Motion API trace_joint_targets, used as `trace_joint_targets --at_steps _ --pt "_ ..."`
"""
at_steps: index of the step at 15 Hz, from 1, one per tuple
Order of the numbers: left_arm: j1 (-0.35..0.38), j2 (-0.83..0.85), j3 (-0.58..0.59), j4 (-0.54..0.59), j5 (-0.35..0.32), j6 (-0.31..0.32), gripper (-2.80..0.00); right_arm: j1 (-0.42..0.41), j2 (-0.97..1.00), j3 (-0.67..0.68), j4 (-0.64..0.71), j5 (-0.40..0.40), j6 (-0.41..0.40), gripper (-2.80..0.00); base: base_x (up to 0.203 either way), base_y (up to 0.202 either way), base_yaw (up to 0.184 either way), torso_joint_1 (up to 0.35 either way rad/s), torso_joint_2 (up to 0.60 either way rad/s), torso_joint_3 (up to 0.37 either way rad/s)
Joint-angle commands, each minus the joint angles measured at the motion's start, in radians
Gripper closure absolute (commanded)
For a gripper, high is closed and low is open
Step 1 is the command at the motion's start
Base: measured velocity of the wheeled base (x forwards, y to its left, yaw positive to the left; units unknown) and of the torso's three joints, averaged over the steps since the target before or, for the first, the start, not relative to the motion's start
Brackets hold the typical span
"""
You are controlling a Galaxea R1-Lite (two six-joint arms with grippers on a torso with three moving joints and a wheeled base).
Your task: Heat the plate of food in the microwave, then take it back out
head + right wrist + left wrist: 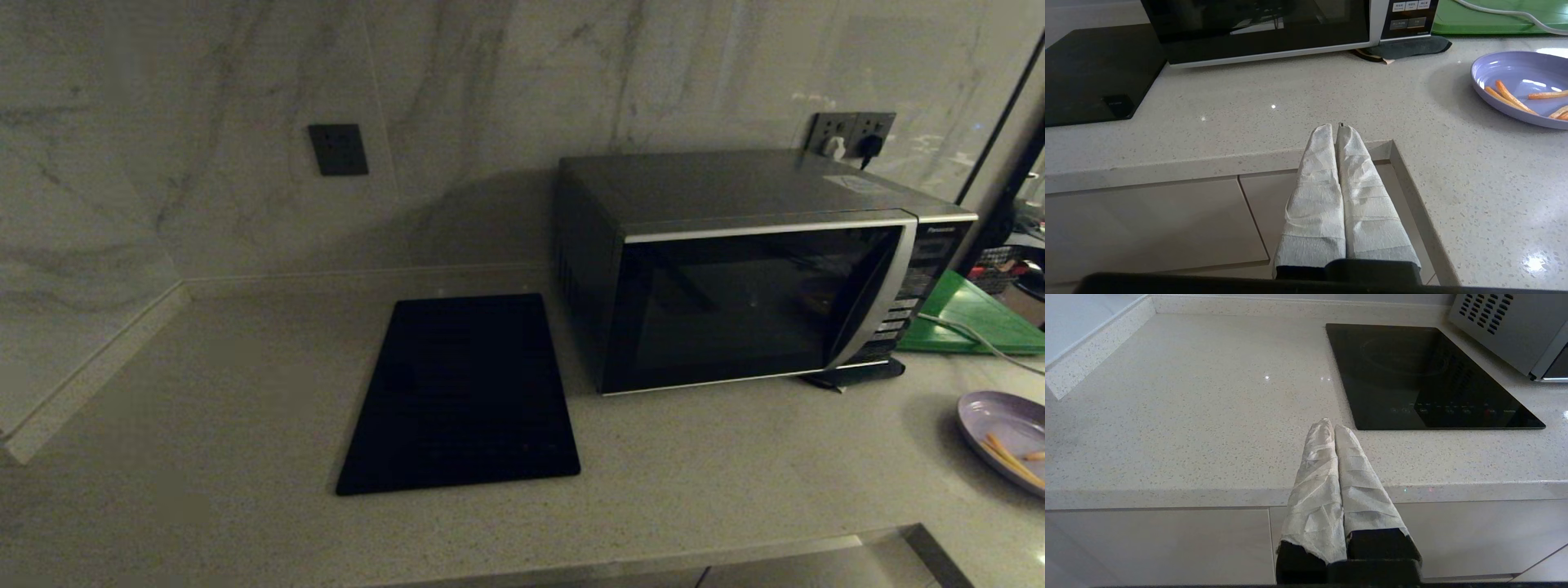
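Observation:
The silver-grey microwave (759, 269) stands on the counter at the right, its dark glass door closed; its lower front (1257, 36) shows in the right wrist view. The lavender plate of food (1008, 437) with orange-yellow sticks lies on the counter at the far right, seen also as the plate (1523, 87) in the right wrist view. My right gripper (1336, 127) hovers at the counter's front edge, shut and empty, well short of the plate. My left gripper (1330, 426) is shut and empty above the front edge, left of the cooktop. Neither arm shows in the head view.
A flat black cooktop panel (461, 396) lies left of the microwave. A green board (971, 318) with a white cable across it sits behind the plate. A dark mat (1404, 47) lies under the microwave's right corner. The counter steps back at a notch (1392, 147).

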Motion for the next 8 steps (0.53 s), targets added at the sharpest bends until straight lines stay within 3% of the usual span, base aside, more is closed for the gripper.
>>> trace_joint_targets --at_steps 1,8 --pt "0.0 0.002 0.0 0.0 0.002 -0.001 0.0 0.0 0.001 0.002 0.0 -0.001 0.002 0.0 0.0 0.0 0.0 0.0 0.0 0.0" --pt "0.0 0.002 0.0 0.0 0.0 -0.001 0.0 0.0 0.001 0.002 -0.002 -0.007 0.024 0.0 0.0 0.0 0.0 0.0 0.0 0.0"
